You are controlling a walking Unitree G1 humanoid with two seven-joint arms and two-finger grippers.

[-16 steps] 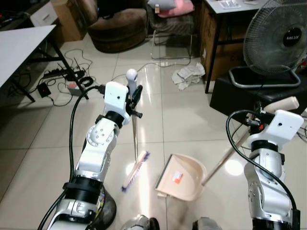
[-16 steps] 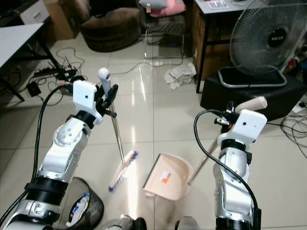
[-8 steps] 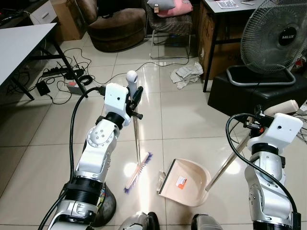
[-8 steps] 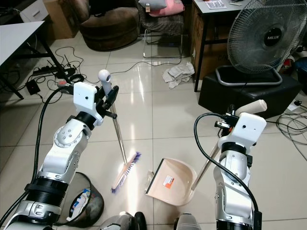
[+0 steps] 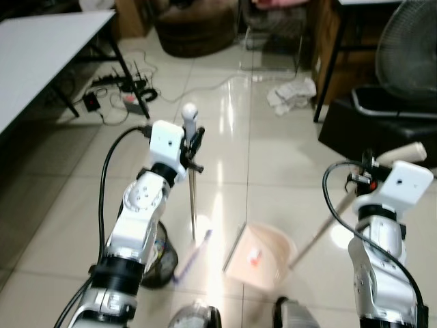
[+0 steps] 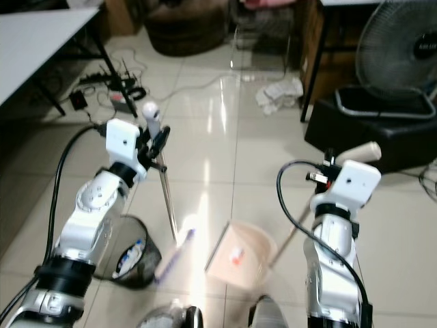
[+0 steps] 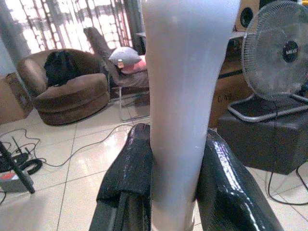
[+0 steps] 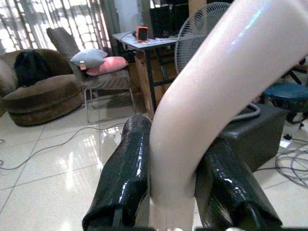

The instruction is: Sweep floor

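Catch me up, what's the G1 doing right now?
Sweeping a tiled floor. The left gripper is shut on the broom handle, with the brush head down on the tiles. The right gripper is shut on the dustpan handle, and the dustpan sits on the floor just right of the brush. A small dark bin stands by the left arm.

Both head views are softly motion-blurred, most where the purple-bristled broom head (image 5: 190, 255) and beige plastic dustpan (image 5: 260, 254) smear. Bright glare streaks the glossy cream tiled floor (image 5: 229, 130). The wrist views are sharper, backlit by the overexposed curtained window (image 7: 72, 21).
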